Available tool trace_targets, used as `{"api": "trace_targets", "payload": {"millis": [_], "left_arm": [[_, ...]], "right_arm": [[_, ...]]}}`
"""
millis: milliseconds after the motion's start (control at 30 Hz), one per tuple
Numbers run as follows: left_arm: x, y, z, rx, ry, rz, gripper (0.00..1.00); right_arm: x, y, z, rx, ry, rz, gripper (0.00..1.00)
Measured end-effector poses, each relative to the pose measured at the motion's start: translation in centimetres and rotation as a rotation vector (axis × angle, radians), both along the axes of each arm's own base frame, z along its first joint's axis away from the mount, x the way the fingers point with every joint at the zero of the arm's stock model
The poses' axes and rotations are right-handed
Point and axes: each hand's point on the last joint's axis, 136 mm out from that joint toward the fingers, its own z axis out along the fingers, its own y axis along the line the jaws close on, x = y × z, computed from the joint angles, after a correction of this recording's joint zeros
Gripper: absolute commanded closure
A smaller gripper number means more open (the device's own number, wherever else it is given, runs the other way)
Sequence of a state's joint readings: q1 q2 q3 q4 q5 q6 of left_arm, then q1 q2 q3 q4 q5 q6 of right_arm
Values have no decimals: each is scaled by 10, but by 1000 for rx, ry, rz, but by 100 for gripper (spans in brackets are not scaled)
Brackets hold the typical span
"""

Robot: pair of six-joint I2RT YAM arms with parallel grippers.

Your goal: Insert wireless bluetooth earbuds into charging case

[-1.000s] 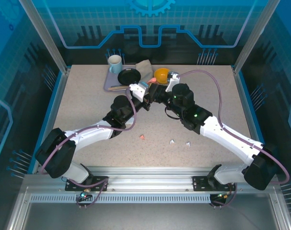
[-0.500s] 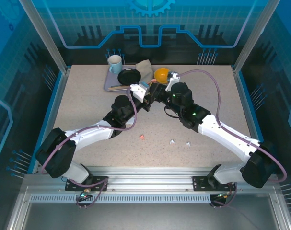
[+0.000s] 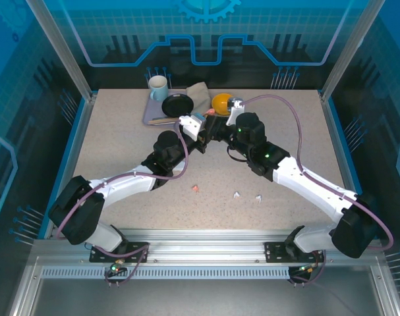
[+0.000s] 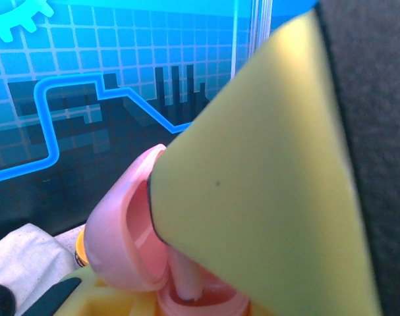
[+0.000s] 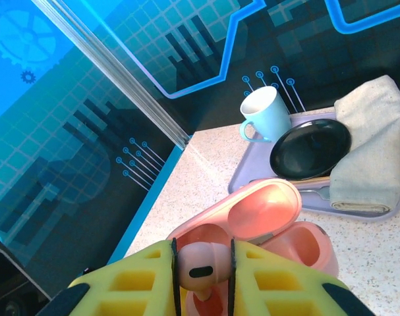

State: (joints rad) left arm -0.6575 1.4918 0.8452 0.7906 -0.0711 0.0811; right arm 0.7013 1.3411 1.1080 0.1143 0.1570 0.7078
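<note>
Over the pink case [image 5: 265,217] clamped in the left gripper [image 3: 200,125], an earbud [image 5: 201,258] pinched by the right gripper [image 5: 203,270] must be lowered straight in.

Arms angled inward, left gripper [image 3: 200,126] and right gripper [image 3: 213,124] closed, nearly touching.

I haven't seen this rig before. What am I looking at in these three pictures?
Two robot arms are bolted to a table. One picture looks down from above, and the other two come from a camera on each wrist. The right end effector pinches a pink earbud over an open pink charging case, which the left end effector appears to steady. A second pink earbud and two white earbuds lie loose. A tray carries a mug, black plate and cloth, with an orange bowl nearby.
</note>
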Motion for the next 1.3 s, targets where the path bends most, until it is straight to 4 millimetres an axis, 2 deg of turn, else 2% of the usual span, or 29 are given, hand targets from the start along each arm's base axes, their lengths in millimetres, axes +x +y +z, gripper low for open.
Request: {"api": "trace_targets", "payload": {"millis": [300,667,900,1300], "left_arm": [[0,-2,2,5,0,-4,100],[-2,-6,-1,16,14,-22,100],[-2,-7,-6,22,26,-26,100],[-2,-9,-7,23,30,-27,100]], "right_arm": [[-3,0,1,-42,-29,25,77],[-6,-2,-1,-64,-22,32,65],[-4,-6,-4,-35,15,22,59],[3,-16,-7,20,72,-18,56]]}}
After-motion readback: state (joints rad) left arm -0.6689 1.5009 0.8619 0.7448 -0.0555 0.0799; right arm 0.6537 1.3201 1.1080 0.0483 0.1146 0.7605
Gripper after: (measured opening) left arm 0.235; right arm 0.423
